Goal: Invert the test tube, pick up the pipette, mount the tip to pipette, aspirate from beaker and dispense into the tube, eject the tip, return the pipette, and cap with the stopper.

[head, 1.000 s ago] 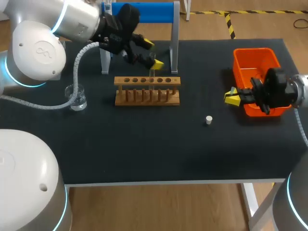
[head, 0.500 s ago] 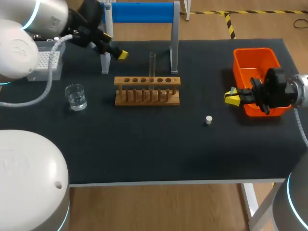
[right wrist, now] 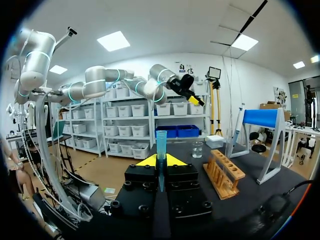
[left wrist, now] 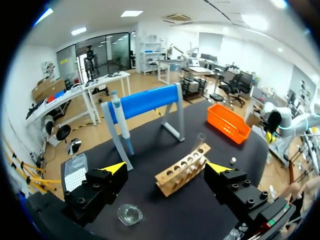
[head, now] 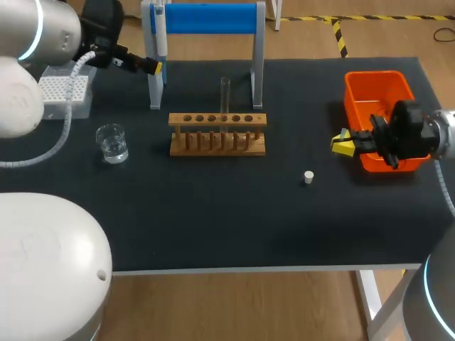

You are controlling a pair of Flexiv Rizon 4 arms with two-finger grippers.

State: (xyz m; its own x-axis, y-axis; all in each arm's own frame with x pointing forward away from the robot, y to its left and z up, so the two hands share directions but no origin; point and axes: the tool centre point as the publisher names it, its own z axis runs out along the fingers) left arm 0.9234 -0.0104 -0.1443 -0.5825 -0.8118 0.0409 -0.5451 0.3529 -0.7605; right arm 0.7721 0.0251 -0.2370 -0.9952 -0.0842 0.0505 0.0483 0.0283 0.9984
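Reference for all places: the wooden rack (head: 217,133).

Nearest: found white stopper (head: 308,177) lying on the black table (head: 234,227), nearer than the rack and off past its right end, touching nothing.

Level with the rack, well to its left: logged glass beaker (head: 112,142), upright, with clear liquid low inside.

Level with the rack, well to its right: logged right gripper (head: 343,143) over the table, pointing toward the rack's right end. Read it as closed, with yellow tips pressed together in the right wrist view. Noted a thin bluish translucent sliver (right wrist: 161,142) at the seam; cannot tell what, nor whether gripped.

In the rack: found test tube (head: 225,96) standing upright in a hole near the middle of the row, rising well above the top board.

Right of the rack and slightly farther, just behind the right gripper: logged orange bin (head: 377,89).

Left of the rack and farther, beyond the beaker: logged tip box (head: 65,92).

Farther than the rack, beyond its left end: logged left gripper (head: 151,67), high above the table, just beside the left post of the blue stand (head: 206,18). Read it as wide open, holding nothing. Confirmed in the left wrist view, with the rack framed between the two yellow tips, well ahead.

Farthest: found pipette (head: 158,28) hanging at the stand's left end, behind the rack's left end.
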